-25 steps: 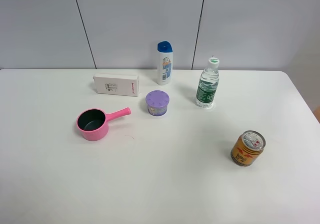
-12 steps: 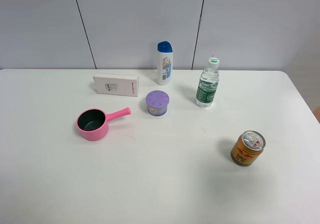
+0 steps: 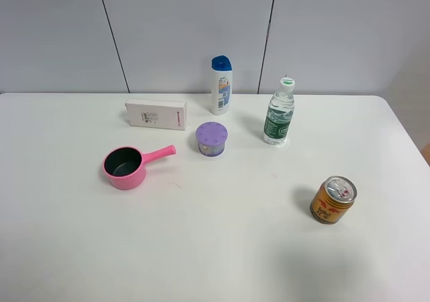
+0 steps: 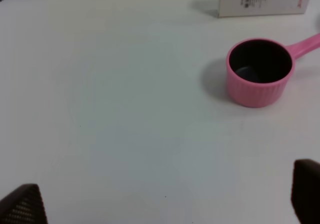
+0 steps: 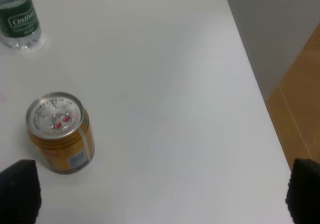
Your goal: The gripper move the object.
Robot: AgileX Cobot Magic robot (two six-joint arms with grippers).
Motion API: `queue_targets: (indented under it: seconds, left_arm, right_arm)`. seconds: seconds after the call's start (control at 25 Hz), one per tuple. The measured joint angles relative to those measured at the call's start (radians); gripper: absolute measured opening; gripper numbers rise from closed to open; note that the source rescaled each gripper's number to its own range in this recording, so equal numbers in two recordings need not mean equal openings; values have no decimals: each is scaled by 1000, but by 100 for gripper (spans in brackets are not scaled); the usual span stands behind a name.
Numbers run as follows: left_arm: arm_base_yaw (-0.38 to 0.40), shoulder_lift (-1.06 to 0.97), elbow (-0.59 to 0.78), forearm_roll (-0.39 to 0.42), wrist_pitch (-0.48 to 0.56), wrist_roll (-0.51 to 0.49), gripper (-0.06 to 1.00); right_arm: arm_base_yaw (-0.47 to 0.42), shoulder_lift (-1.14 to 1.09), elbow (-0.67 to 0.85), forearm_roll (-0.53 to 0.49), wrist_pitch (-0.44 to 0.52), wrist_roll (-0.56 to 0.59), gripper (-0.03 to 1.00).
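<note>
The object, a small squat container (image 3: 211,138) with a dotted lilac lid and a bluish-purple body, stands upright on the white table (image 3: 222,248), back of centre. It shows in neither wrist view. No arm shows in the exterior high view. My left gripper (image 4: 162,199) is open and empty, its dark fingertips (image 4: 20,206) wide apart over bare table short of the pink saucepan (image 4: 258,72). My right gripper (image 5: 160,191) is open and empty, its fingertips (image 5: 17,189) wide apart beside the orange-gold can (image 5: 60,131).
A pink saucepan (image 3: 127,166) sits left of the container, a white box (image 3: 156,114) behind it. A shampoo bottle (image 3: 221,85) and a water bottle (image 3: 279,113) stand at the back. The can (image 3: 333,199) stands at right. The table's right edge (image 5: 260,104) is near the right gripper.
</note>
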Motion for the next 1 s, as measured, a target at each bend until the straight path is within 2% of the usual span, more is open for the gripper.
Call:
queue_targets:
  seconds: [1.0]
  left_arm:
    - [0, 0, 0, 0, 0, 0, 100]
  right_arm:
    - [0, -34, 23, 10, -7, 0, 100]
